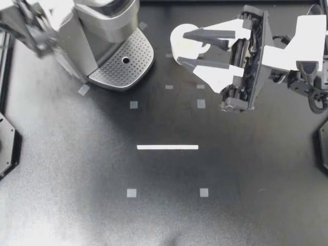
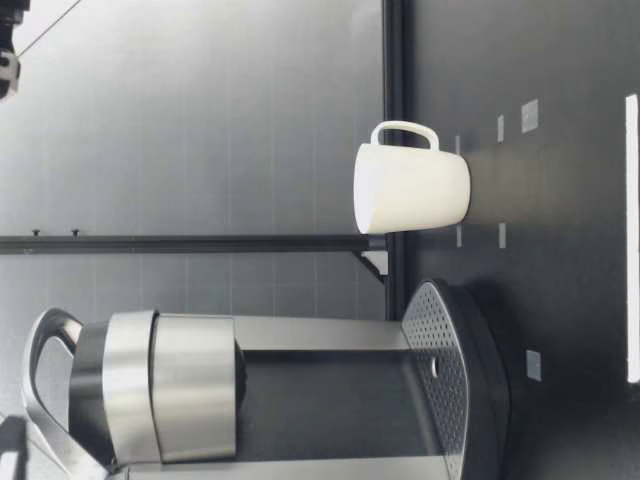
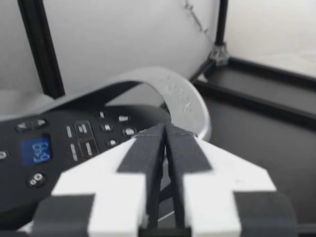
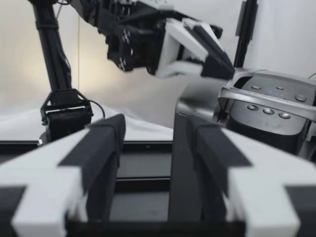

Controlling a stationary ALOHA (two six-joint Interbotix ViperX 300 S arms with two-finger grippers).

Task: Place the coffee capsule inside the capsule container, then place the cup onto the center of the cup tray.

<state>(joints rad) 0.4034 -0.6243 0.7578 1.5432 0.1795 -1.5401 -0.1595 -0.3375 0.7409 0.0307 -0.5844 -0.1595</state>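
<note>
While my left gripper [image 1: 36,32], fingers together, sits at the lid handle [image 3: 182,96], likely closing it, my right gripper [image 1: 182,48] hangs open over the cup [image 2: 410,190] to grasp it.

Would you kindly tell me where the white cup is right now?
In the top view, the white cup stands on the table just right of the cup tray, directly below my open right tool.

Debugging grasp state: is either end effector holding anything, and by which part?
Nothing held. Right end effector open above the mug, which stands free on the table. Left end effector shut, empty, by the coffee machine's handle.
</note>
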